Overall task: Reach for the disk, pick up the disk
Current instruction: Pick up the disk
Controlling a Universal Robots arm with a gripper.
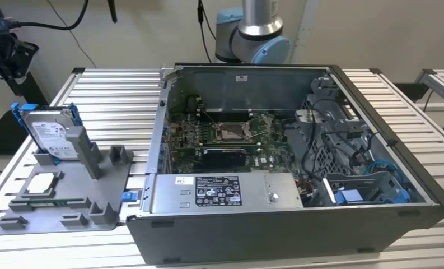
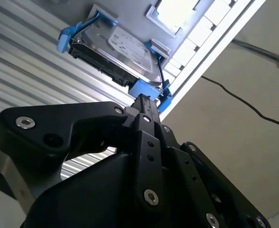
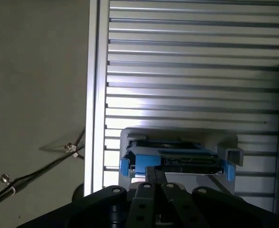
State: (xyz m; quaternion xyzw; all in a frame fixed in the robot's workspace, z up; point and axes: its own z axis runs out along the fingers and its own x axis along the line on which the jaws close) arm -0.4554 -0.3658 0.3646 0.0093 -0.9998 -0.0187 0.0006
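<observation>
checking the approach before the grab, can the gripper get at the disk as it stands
Probably yes. The disk stands on edge in its grey holder, and in the second wrist view the gripper is close to its blue bracket with nothing between them.

In the exterior view, the grey holder (image 1: 80, 147) hides the lower part of the disk (image 1: 48, 131).
</observation>
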